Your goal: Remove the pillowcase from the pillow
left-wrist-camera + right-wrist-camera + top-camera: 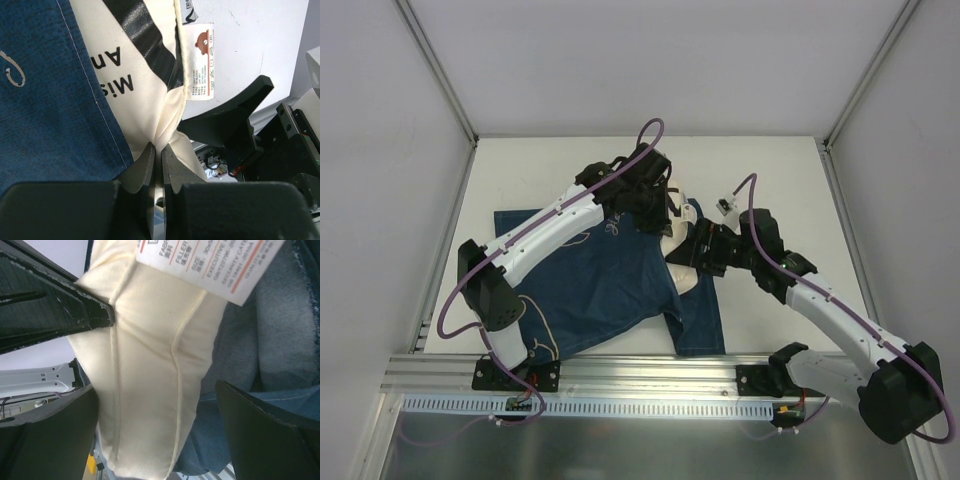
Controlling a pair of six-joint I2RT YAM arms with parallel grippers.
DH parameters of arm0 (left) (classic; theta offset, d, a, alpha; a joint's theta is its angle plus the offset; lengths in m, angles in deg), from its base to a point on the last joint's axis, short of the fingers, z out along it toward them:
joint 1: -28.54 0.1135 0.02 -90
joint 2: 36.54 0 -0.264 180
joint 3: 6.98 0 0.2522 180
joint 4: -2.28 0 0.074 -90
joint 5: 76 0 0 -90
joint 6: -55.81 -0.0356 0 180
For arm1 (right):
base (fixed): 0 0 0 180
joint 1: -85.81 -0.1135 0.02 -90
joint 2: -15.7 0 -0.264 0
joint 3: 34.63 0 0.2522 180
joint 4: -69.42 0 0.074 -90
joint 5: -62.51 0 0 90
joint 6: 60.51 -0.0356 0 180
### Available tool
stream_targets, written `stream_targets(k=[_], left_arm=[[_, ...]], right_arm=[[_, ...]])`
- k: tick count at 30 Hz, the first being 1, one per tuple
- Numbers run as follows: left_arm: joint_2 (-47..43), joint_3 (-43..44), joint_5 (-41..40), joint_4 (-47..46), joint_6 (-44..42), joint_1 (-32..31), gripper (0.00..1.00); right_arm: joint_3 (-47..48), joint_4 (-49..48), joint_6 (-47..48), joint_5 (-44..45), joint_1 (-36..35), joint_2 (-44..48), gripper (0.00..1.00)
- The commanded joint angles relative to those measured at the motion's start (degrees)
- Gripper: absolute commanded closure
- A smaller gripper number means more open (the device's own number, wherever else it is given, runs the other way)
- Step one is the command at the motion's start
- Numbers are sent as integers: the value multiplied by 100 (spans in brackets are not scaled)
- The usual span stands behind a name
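Note:
The navy pillowcase (600, 280) lies spread on the table with the cream pillow (686, 280) poking out at its right side. My left gripper (660, 215) is shut on a pinch of the pillow's cream fabric (165, 120), next to the pillowcase's hem (55, 110) and a bear-logo tag (202, 60). My right gripper (688, 252) is open, its jaws straddling the pillow's end (150, 385) and the pillowcase's opening (260, 345) without closing on them. Most of the pillow is hidden inside the pillowcase.
The white table (770, 180) is walled on the left, back and right. An aluminium rail (640, 370) runs along the near edge. The two grippers sit close together; the right gripper's finger (235, 107) shows in the left wrist view.

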Motion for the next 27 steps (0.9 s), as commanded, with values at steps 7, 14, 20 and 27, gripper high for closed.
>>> stream_targets(k=[7, 14, 20, 27], left_arm=[[-238, 176, 384, -356, 66, -85, 100], [-203, 264, 411, -364, 13, -85, 100], [-229, 281, 594, -347, -145, -59, 92], [-852, -76, 806, -347, -470, 371, 12]], right_arm=[[192, -821, -291, -126, -541, -548, 1], [131, -848, -397, 190, -639, -532, 45], [-220, -708, -493, 323, 115, -49, 99], [-177, 935, 86, 428, 1970, 619, 99]])
